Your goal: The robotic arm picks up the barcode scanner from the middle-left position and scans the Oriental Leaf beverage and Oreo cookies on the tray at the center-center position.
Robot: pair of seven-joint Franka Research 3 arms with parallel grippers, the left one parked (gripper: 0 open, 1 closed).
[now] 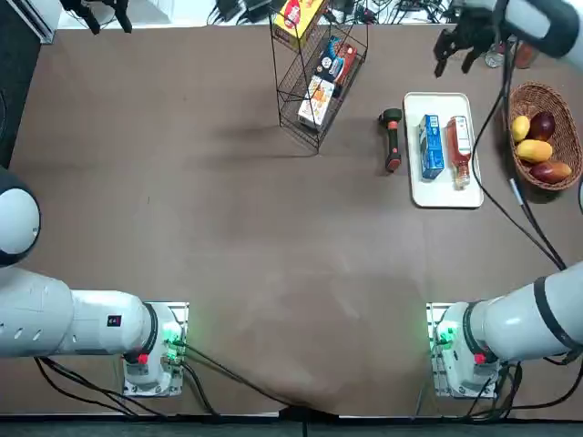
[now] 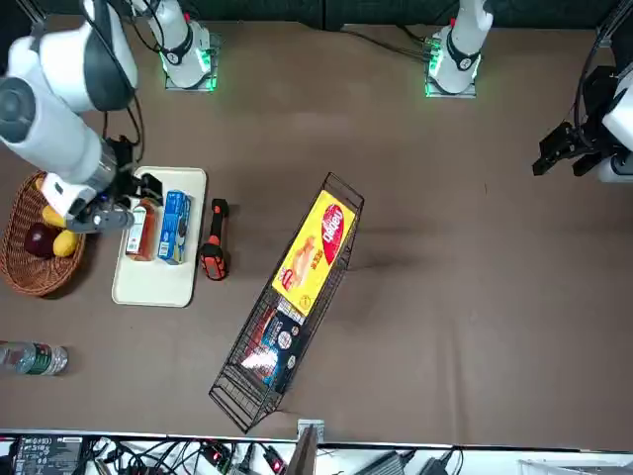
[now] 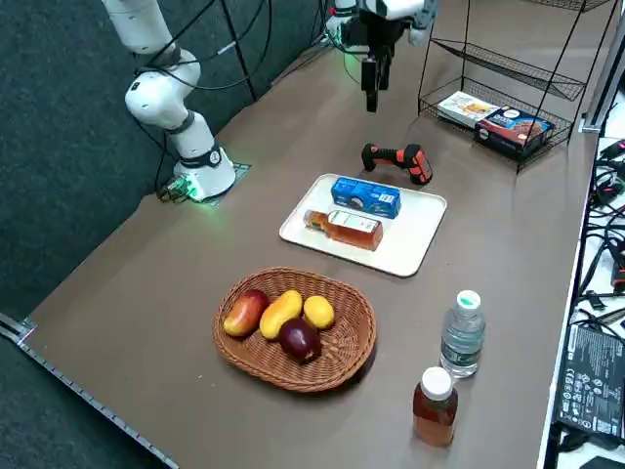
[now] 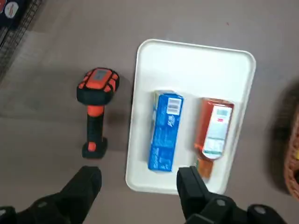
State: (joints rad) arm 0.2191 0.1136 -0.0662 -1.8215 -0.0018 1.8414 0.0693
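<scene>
Right gripper (image 4: 139,178) is positioned above the table (image 4: 60,154), fingers apart, with nothing gripped. Below it, the Oreo pack (image 4: 166,131) and the Oriental Leaf bottle (image 4: 216,128) (label facing up) lie side by side on the white tray (image 4: 187,58). Barcode scanner (image 4: 96,112) lies on the table just beside the tray, nearest the pack. Wicker basket (image 3: 244,359) holds fruit at the tray's opposite side.

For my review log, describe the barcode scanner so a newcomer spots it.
Find the white tray. Just beside it, on the wire rack's side, lies the scanner: black, red-accented, wide-headed, off the tray, unlike the blue pack and bottle.
</scene>
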